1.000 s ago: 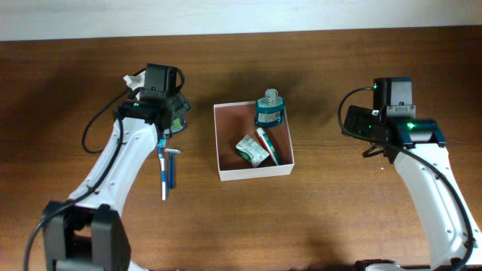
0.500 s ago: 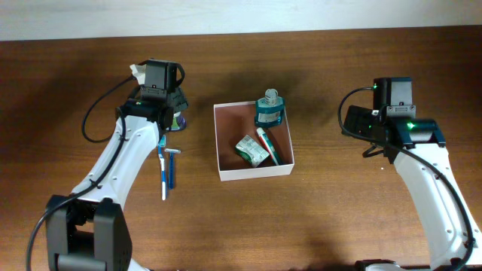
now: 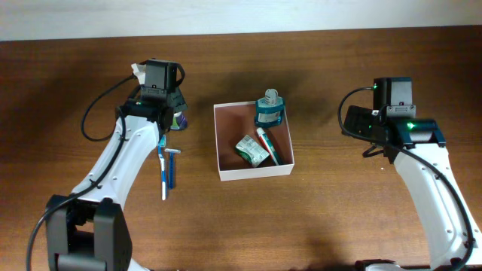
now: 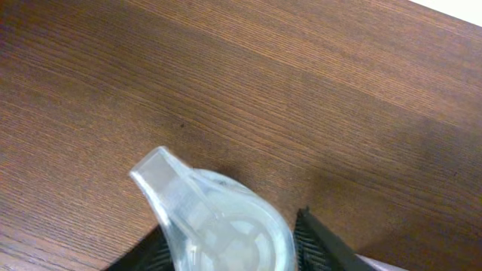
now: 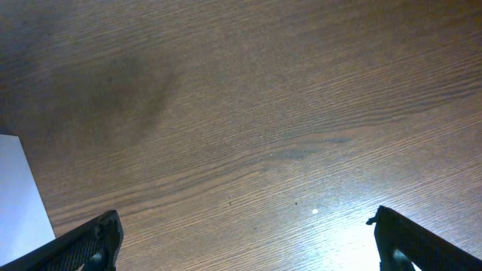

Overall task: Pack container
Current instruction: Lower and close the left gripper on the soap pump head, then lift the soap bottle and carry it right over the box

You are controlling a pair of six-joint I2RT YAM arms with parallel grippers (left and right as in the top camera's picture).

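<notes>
left gripper (image 4: 230, 252): jaws sit either side of a purple bottle with a whitish pump top, tight against its round sides. Can't tell from the wrist view whether they're biting or just flanking it. The bottle is smooth, so probably slippery and light. I'd squeeze across the round body, not the pump top sticking out ahead of the fingers.

Just behind that gripper, toward the robot: blue razor (image 3: 169, 162) flat on the table (image 3: 339, 218), not packed.

container (image 3: 228, 135): off to that gripper's right, near but apart, between the two arms.
- Handling guess: thin walls mean it's light and a bit flexy, so it will slide or tip if a loaded gripper clips the rim.
- It shouldn't need lifting. If it needs steadying, pinch one wall near a corner, where it's stiffest.
- Drop items from above into the bare half nearest the left gripper.

Looks: shallow square open box, white walls, reddish-brown floor. Contents all sit on the side away from the left gripper:
- teal bottle (image 3: 269, 110) at the far corner; can't tell if it's upright or leaning
- green-and-white packet (image 3: 251, 149)
- red-and-white tube (image 3: 267, 145) right beside the packet

right gripper (image 5: 248, 248): jaws wide apart, nothing between them, over bare wood. The container is to its left, well apart; a bit of white wall shows at the left edge of its wrist view.
</notes>
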